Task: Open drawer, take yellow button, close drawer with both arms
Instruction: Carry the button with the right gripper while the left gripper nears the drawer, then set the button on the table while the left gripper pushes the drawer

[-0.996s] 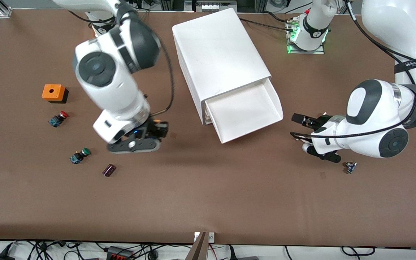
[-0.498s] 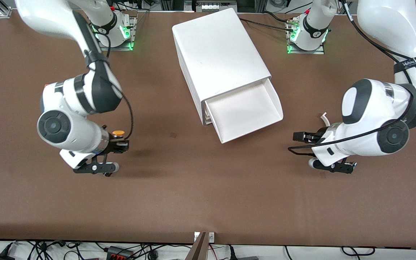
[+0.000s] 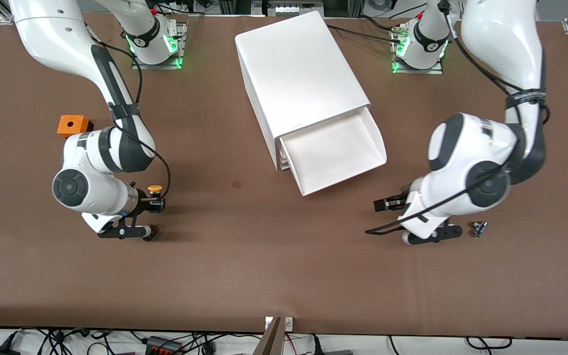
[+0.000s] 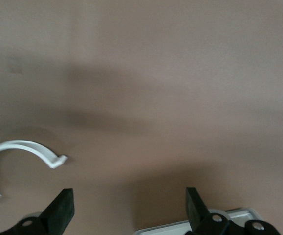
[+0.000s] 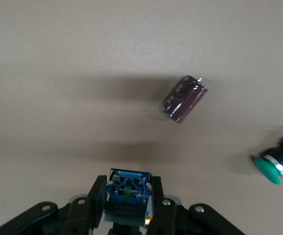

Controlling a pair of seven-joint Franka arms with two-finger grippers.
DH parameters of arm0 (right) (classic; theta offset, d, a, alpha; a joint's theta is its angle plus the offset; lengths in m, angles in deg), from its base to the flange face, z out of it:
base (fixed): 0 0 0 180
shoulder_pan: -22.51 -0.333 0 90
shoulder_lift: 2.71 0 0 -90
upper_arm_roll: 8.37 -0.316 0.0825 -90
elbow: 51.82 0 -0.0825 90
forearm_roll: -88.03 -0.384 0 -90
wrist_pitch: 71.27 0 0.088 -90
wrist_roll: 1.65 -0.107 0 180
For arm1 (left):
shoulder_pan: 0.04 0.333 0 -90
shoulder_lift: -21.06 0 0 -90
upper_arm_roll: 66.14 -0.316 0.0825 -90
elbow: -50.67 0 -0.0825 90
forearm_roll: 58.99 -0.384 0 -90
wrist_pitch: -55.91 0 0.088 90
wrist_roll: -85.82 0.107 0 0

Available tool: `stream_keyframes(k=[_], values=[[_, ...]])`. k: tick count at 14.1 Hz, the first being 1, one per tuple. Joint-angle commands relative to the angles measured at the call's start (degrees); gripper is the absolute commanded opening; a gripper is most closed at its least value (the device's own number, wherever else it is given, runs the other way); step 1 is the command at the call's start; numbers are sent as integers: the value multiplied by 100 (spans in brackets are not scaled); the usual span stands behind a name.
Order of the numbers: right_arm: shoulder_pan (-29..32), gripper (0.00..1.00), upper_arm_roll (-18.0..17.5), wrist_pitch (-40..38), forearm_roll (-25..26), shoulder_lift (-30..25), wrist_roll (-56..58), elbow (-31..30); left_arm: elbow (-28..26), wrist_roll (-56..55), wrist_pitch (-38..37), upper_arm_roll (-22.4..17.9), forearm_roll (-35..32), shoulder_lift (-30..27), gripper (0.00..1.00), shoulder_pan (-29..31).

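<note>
- My right gripper [image 3: 157, 203] is clamped on the button [image 3: 155, 189], orange-yellow cap pointing level toward the back, in the air over the table [image 3: 264, 266] toward the right arm's end.
- My left gripper [image 3: 385, 204] hangs with fingers spread wide and nothing between them, over bare table near the drawer [image 3: 333, 148].
- The drawer stands pulled out of the white cabinet [image 3: 299, 74].
</note>
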Motion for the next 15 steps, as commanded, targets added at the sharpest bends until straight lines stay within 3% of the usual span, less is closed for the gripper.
stream_keyframes(k=[1, 4, 8, 10, 15], values=[[-25, 0, -97, 953, -96, -604, 83, -1208, -264, -738, 468, -37, -173, 54, 100, -399], [-236, 0, -97, 2220, -96, -658, 83, -2019, -521, -951, 558, -28, -191, -25, 100, -541], [-255, 0, -88, 2443, -96, -588, 30, -2091, -1310, -1382, 584, -11, -173, -525, 100, -857], [-220, 99, -88, 2425, -105, -596, -23, -2047, -1775, -1391, 628, 77, -120, -867, 100, -858], [-202, 100, -80, 1883, -105, -842, 21, -1767, -2410, -1618, 786, 436, -85, -1291, 100, -858]])
